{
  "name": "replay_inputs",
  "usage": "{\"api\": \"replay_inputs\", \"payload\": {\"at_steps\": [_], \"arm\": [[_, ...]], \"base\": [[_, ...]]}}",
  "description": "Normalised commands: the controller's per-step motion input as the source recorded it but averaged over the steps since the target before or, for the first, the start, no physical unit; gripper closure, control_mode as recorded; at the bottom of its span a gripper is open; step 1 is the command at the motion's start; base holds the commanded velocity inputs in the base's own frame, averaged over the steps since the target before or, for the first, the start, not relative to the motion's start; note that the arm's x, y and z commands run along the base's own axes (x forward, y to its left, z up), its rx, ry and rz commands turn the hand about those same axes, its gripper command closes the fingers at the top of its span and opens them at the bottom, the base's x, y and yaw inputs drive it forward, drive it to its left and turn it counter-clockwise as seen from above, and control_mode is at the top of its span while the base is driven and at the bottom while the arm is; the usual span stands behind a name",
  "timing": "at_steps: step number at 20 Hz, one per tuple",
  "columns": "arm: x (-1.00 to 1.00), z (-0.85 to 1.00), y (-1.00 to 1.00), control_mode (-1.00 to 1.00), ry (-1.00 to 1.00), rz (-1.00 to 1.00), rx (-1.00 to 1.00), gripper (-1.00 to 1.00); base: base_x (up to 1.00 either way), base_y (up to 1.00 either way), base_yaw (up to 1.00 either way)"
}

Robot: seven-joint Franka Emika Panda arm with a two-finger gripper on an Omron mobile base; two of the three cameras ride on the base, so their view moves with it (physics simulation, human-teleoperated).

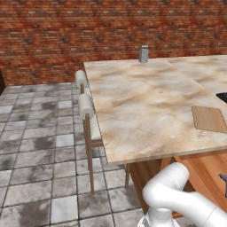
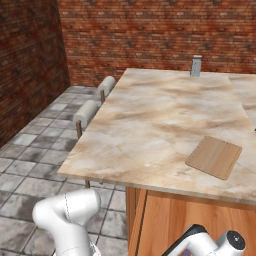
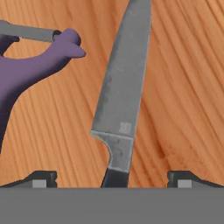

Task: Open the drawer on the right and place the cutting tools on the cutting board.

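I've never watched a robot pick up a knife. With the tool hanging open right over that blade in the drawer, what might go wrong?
1. The open tool straddles the knife near where blade meets handle; closing on smooth metal, it might slip or twist.
2. The purple peeler lies close beside the knife, so a finger might nudge it.
3. The cutting board sits up on the counter; a loose grip could drop the knife on the way.
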Motion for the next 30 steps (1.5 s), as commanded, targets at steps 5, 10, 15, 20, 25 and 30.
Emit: {"api": "replay_inputs", "payload": {"at_steps": [5,10,15,20,25,30], "arm": [[0.0,0.0,0.0,-1.0,0.0,0.0,0.0,-1.0],[0.0,0.0,0.0,-1.0,0.0,0.0,0.0,-1.0],[0.0,0.0,0.0,-1.0,0.0,0.0,0.0,-1.0],[0.05,-0.11,-0.01,-1.0,0.0,0.0,0.0,-1.0],[0.02,-0.01,-0.02,-1.0,0.0,0.0,0.0,-1.0],[0.08,-0.06,0.0,-1.0,-0.01,0.0,0.0,-1.0]], "base": [[0.0,0.0,0.0],[0.0,0.0,0.0],[0.0,0.0,0.0],[0.0,0.0,0.0],[0.0,0.0,0.0],[0.0,0.0,0.0]]}}
